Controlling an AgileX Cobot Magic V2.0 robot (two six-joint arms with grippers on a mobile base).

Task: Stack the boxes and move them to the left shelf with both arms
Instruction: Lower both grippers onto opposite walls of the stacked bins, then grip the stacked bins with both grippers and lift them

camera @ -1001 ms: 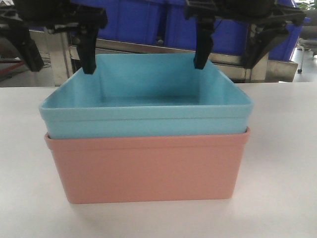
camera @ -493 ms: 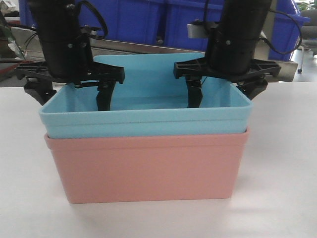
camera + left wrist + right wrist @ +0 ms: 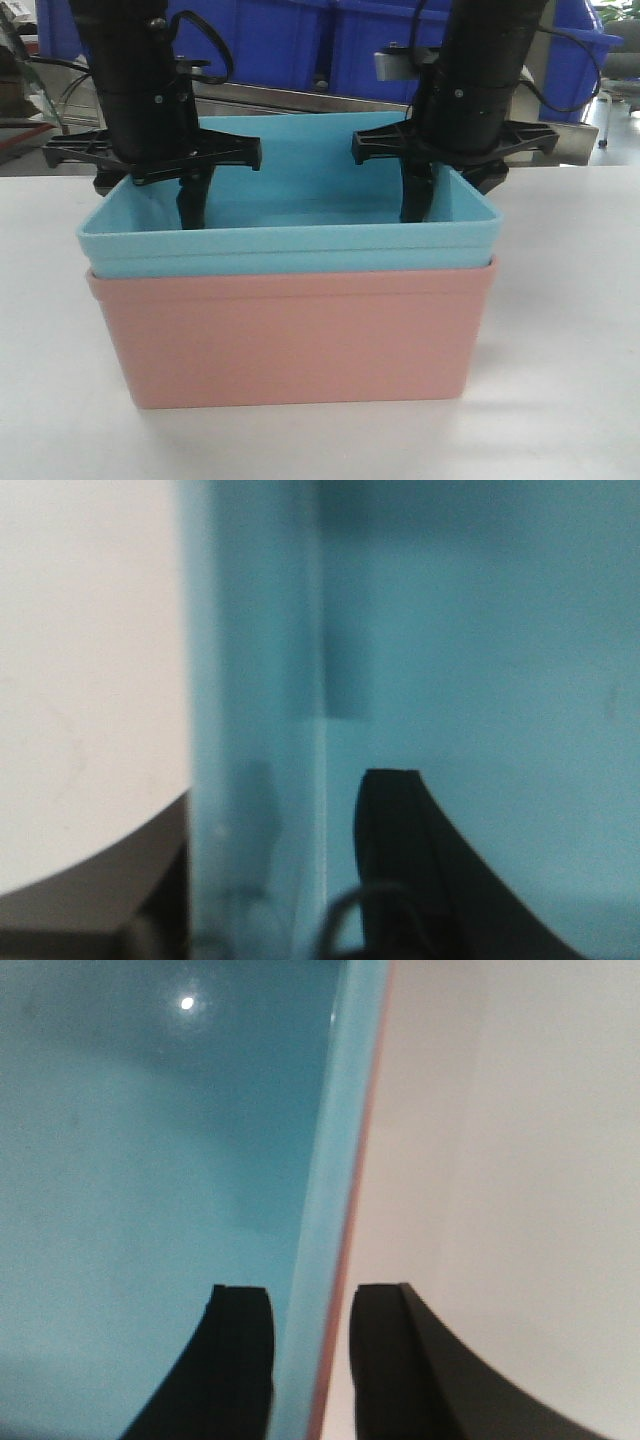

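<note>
left hand and right hand straddle blue tub walls; blurred close views leave clamping unclear.

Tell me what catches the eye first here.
A light sky-blue plastic tub sits nested inside a salmon-pink plastic tub at the centre of the white table. The black left gripper straddles its left wall and the black right gripper its right wall.

White table fills the foreground, matte, evenly lit, with soft shadows. Behind the table's far edge, large dark blue bins stand in a row. Past the table's far right corner are a pale patch of floor and some green leaves.
</note>
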